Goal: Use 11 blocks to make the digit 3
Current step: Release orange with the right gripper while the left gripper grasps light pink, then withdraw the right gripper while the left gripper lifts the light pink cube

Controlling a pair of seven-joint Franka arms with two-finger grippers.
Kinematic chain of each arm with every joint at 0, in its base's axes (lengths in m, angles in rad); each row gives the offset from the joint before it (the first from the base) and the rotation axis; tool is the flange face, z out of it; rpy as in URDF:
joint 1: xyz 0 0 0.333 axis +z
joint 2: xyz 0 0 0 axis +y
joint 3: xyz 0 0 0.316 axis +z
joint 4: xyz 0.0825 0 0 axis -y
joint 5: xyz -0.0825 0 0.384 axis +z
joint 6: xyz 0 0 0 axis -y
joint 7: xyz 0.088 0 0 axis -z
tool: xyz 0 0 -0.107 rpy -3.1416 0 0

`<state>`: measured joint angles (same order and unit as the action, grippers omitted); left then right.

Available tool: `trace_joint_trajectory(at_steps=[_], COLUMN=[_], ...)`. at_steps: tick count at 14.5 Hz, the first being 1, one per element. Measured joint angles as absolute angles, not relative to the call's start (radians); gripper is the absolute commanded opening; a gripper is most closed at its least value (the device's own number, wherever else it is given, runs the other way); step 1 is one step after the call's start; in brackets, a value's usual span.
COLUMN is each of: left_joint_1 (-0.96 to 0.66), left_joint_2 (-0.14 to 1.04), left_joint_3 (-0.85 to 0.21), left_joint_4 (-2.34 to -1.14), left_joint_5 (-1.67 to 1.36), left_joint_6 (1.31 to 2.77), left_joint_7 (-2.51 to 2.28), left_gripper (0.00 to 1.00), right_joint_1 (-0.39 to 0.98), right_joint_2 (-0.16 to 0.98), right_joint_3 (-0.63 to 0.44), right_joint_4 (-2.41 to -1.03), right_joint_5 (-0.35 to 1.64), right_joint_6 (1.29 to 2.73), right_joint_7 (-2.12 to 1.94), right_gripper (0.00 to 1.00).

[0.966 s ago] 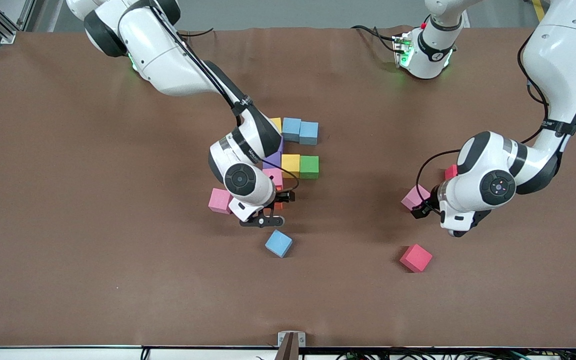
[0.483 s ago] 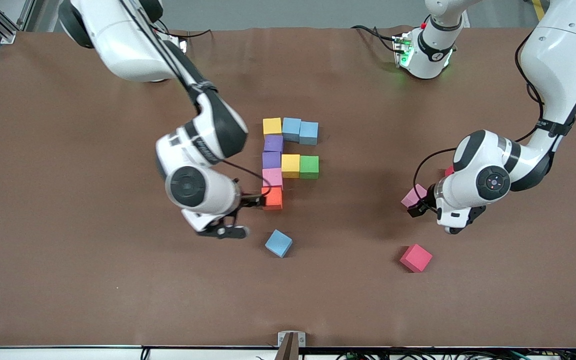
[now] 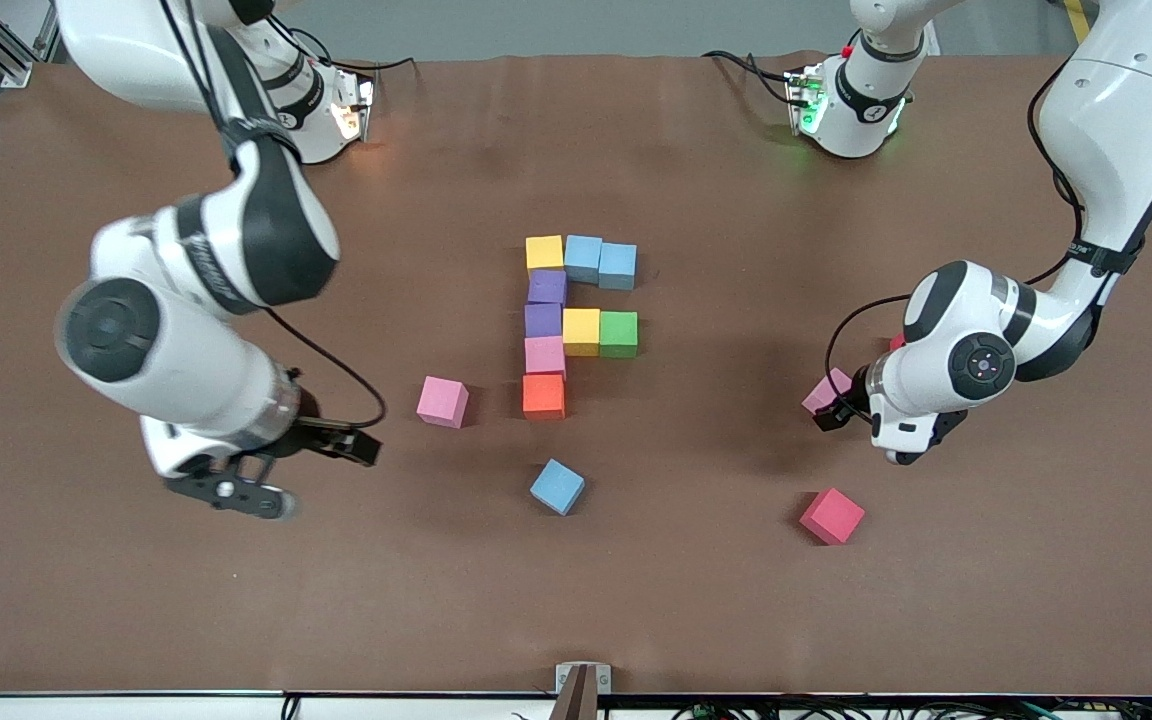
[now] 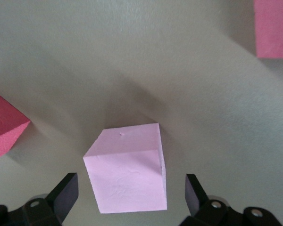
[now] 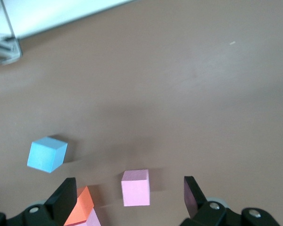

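The partial digit 3 (image 3: 576, 320) is a spine of yellow, two purple, pink and orange blocks (image 3: 543, 396), with a bar of two light blue blocks and a bar of yellow and green. My left gripper (image 3: 833, 415) (image 4: 129, 188) is open above a loose pink block (image 3: 822, 391) (image 4: 127, 172), with a gap on each side. My right gripper (image 3: 311, 475) (image 5: 129, 188) hangs open and empty over bare table toward the right arm's end. Its wrist view shows another pink block (image 3: 442, 401) (image 5: 136, 187), a light blue block (image 3: 557, 486) (image 5: 47, 154) and the orange block (image 5: 80, 205).
A red block (image 3: 831, 515) (image 4: 2, 129) lies nearer the front camera than the left gripper. Another red block (image 3: 898, 342) shows partly beside the left arm's wrist. The brown table (image 3: 136, 600) has free room along its front edge.
The right arm has swung away from the figure toward its own end of the table, leaving the orange block at the spine's end. The left gripper shifted slightly at the pink block.
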<state>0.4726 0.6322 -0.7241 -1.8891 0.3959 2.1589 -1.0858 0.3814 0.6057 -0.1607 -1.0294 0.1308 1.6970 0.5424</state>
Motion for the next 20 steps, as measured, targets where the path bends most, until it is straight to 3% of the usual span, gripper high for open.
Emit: trace_joint_trajectory(at_steps=[4, 6, 8, 11, 12, 14, 20], left_joint_1=[0.473, 0.472, 0.474, 0.474, 0.473, 0.473, 0.456], left_joint_2=[0.653, 0.668, 0.682, 0.692, 0.692, 0.692, 0.688], left_joint_3=[-0.721, -0.711, -0.695, -0.690, -0.690, -0.691, -0.734], left_joint_4=[-1.897, -1.898, -1.898, -1.896, -1.891, -1.868, -1.738], left_joint_5=[0.400, 0.433, 0.456, 0.458, 0.458, 0.457, 0.345], left_joint_6=[2.186, 2.199, 2.207, 2.217, 2.219, 2.217, 2.114], left_joint_7=[-1.086, -1.086, -1.085, -1.083, -1.081, -1.082, -1.113], left_gripper=[0.99, 0.90, 0.78, 0.46, 0.44, 0.29, 0.21], right_joint_1=[0.309, 0.279, 0.248, 0.218, 0.206, 0.174, 0.108], right_joint_2=[0.523, 0.500, 0.488, 0.460, 0.439, 0.384, 0.225], right_joint_3=[-0.170, -0.173, -0.174, -0.178, -0.180, -0.181, -0.170], right_joint_4=[-1.030, -1.030, -1.030, -1.049, -1.076, -1.151, -1.417], right_joint_5=[0.130, 0.130, 0.130, 0.130, 0.130, 0.130, 0.055], right_joint_6=[1.641, 1.635, 1.624, 1.610, 1.605, 1.602, 1.740], right_joint_7=[0.542, 0.540, 0.507, 0.391, 0.345, 0.253, 0.122], right_gripper=[1.00, 1.00, 1.00, 1.00, 1.00, 1.00, 1.00])
